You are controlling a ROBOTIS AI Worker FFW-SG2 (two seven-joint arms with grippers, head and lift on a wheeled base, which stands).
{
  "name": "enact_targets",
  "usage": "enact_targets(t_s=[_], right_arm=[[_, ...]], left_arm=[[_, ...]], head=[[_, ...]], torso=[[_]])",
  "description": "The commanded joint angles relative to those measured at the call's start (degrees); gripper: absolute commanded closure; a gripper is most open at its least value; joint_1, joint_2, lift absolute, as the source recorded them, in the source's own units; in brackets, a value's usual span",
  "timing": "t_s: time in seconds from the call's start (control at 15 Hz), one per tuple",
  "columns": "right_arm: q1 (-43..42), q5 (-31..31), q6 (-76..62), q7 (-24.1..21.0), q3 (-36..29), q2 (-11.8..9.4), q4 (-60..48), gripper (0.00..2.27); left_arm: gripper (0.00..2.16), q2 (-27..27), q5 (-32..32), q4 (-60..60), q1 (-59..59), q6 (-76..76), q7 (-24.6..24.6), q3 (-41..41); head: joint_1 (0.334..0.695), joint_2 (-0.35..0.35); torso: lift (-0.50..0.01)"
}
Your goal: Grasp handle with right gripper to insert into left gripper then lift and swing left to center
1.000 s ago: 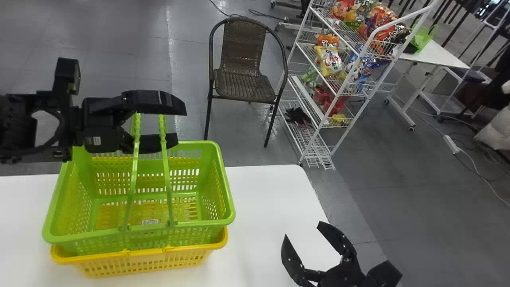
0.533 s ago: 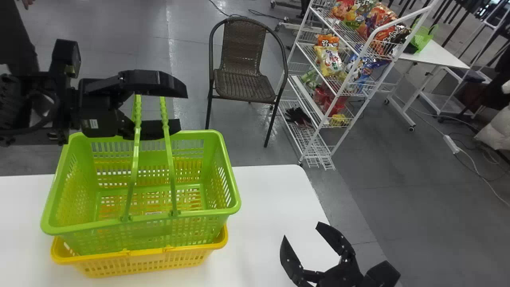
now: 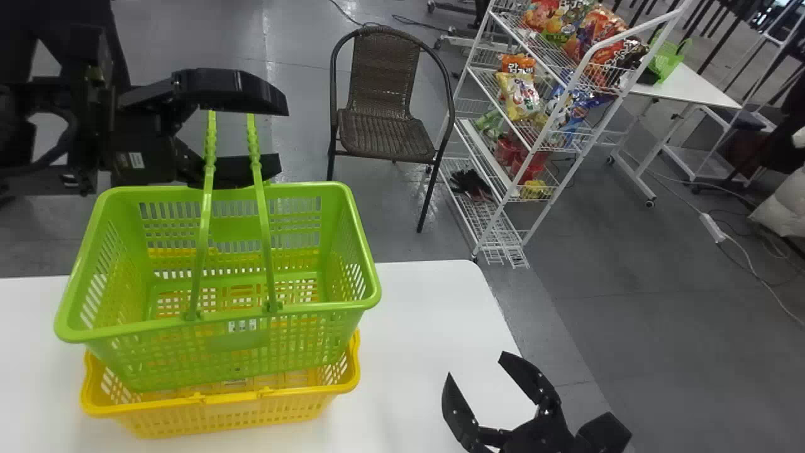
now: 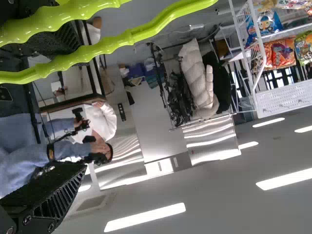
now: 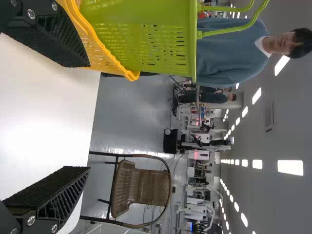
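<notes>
Head view: the left gripper (image 3: 282, 136) stands above the far side of the green basket (image 3: 238, 343), its two fingers wide apart. The basket's paired handles (image 3: 205, 207) rise upright between them, and in the left wrist view the ridged grips cross close to one finger. The basket is raised and slightly tilted over the yellow basket (image 3: 220, 416), its rim well above the lower rim; whether the two bases touch cannot be told. The yellow basket rests on the white table (image 3: 427, 327). The right gripper (image 3: 475, 365), at the near right side of the table and apart from both baskets, has its fingers spread and holds nothing. Beyond the table stand a wicker chair (image 3: 390, 135) and a wire rack (image 3: 481, 154) bearing snack bags (image 3: 519, 94).
</notes>
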Motion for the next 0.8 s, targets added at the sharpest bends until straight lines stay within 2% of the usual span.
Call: enact_targets(t_s=[0.0,0.73], right_arm=[[0.0,0.0,0.0,0.0,0.1,0.0,0.1,0.05],[0.2,0.0,-0.2,0.0,0.3,0.1,0.2,0.05]], left_arm=[[0.05,0.4,1.0,1.8,-2.5,0.1,0.0,0.2],[0.04,2.7,4.4,7.2,-9.7,0.1,0.1,1.5]], head=[[0.695,-0.35],[0.695,-0.333]], torso=[[0.0],[0.0]])
